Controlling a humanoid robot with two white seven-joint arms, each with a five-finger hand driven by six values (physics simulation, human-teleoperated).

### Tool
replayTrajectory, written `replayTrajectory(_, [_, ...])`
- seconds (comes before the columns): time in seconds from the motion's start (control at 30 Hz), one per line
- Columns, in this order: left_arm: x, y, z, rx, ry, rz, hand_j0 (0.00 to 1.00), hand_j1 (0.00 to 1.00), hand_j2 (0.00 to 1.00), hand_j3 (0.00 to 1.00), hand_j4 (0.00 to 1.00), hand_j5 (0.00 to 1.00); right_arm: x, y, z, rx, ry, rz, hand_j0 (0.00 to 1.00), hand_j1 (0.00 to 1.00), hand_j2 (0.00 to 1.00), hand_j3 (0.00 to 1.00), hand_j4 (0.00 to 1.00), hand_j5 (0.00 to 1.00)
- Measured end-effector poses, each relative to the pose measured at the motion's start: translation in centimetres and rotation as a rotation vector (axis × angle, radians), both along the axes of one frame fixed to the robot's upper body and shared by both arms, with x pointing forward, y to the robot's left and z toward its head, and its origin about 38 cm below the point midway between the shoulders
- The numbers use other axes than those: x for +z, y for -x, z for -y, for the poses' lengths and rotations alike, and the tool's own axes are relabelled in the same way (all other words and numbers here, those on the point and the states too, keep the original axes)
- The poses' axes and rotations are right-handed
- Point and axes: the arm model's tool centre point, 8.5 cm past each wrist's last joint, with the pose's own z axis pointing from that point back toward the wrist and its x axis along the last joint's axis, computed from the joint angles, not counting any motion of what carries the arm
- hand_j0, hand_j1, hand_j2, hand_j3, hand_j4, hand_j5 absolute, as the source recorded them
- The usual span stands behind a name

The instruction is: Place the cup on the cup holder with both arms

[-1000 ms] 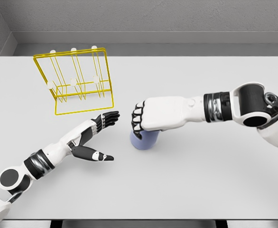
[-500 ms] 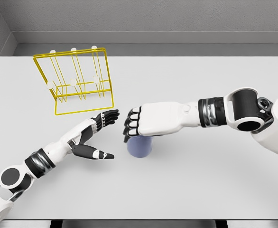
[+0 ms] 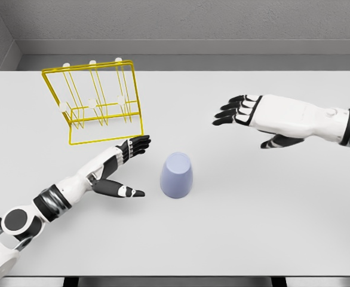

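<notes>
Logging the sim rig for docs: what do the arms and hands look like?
Both arms have glossy white shells with black-and-silver ringed joints. The left hand and right hand are five-fingered, white on the back, with black segmented fingers marked by small white patches. The left elbow shows a round black cap. No cables visible.

no readable text, no labels, no brands, no numbers, no signs anywhere
</notes>
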Motion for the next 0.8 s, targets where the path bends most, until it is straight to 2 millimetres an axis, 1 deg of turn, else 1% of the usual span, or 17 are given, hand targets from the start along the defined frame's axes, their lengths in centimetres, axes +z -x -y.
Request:
replayTrajectory(0.03, [0.0, 0.0, 0.1, -0.001, 0.002, 0.0, 1.0, 1.0, 1.0, 1.0, 1.0, 1.0, -0.4, 0.6, 2.0, -0.054, -0.038, -0.021, 1.0, 1.0, 1.0, 1.0, 1.0, 1.0])
replayTrajectory(0.1, [0.0, 0.0, 0.3, -0.004, 0.006, 0.001, 1.0, 1.0, 1.0, 1.0, 1.0, 1.0, 1.1, 1.0, 4.8, -0.125, -0.097, 0.004, 1.0, 1.0, 1.0, 1.0, 1.0, 1.0])
replayTrajectory(0.17, [0.0, 0.0, 0.6, -0.006, 0.011, -0.001, 1.0, 1.0, 1.0, 1.0, 1.0, 1.0, 2.2, 1.2, 6.3, -0.165, -0.13, 0.027, 1.0, 1.0, 1.0, 1.0, 1.0, 1.0])
replayTrajectory(0.23, [0.0, -0.1, 0.8, -0.008, 0.015, 0.001, 1.0, 1.0, 1.0, 1.0, 1.0, 1.0, 3.1, 1.1, 7.3, -0.19, -0.15, 0.051, 1.0, 1.0, 1.0, 1.0, 1.0, 1.0])
replayTrajectory(0.27, [0.1, -0.1, 1.0, -0.009, 0.019, 0.001, 1.0, 1.0, 1.0, 1.0, 1.0, 1.0, 3.1, 1.3, 7.8, -0.206, -0.158, 0.054, 1.0, 1.0, 1.0, 1.0, 1.0, 1.0])
replayTrajectory(0.3, [0.0, -0.2, 1.2, -0.01, 0.019, -0.003, 1.0, 1.0, 1.0, 1.0, 1.0, 1.0, 2.8, 1.4, 8.2, -0.221, -0.172, 0.051, 1.0, 1.0, 1.0, 1.0, 1.0, 1.0])
replayTrajectory(0.4, [-0.2, -0.1, 1.5, -0.012, 0.017, -0.017, 1.0, 1.0, 1.0, 1.0, 1.0, 1.0, 3.2, 1.4, 8.6, -0.239, -0.205, 0.074, 1.0, 1.0, 1.0, 1.0, 1.0, 1.0])
replayTrajectory(0.43, [0.1, -0.4, 1.8, -0.014, 0.019, -0.014, 1.0, 1.0, 1.0, 1.0, 1.0, 1.0, 2.3, 1.4, 9.0, -0.258, -0.22, 0.053, 1.0, 1.0, 1.0, 1.0, 1.0, 1.0])
replayTrajectory(0.53, [0.0, -0.4, 2.3, -0.017, 0.022, -0.025, 1.0, 1.0, 1.0, 1.0, 1.0, 1.0, 1.8, 1.0, 9.6, -0.285, -0.246, 0.043, 1.0, 1.0, 1.0, 1.0, 1.0, 1.0])
replayTrajectory(0.6, [0.0, -0.5, 2.9, -0.021, 0.027, -0.032, 1.0, 1.0, 1.0, 1.0, 1.0, 1.0, 0.1, 1.1, 9.9, -0.307, -0.267, 0.003, 1.0, 1.0, 1.0, 1.0, 1.0, 1.0])
replayTrajectory(0.67, [0.0, -0.4, 3.5, -0.026, 0.032, -0.041, 1.0, 1.0, 1.0, 1.0, 1.0, 1.0, -0.7, 0.9, 10.1, -0.321, -0.288, -0.014, 1.0, 1.0, 1.0, 1.0, 1.0, 1.0])
replayTrajectory(0.8, [-0.2, -0.3, 4.4, -0.036, 0.042, -0.05, 1.0, 1.0, 1.0, 1.0, 1.0, 1.0, -1.3, 0.7, 10.1, -0.331, -0.309, -0.026, 1.0, 1.0, 1.0, 1.0, 1.0, 1.0])
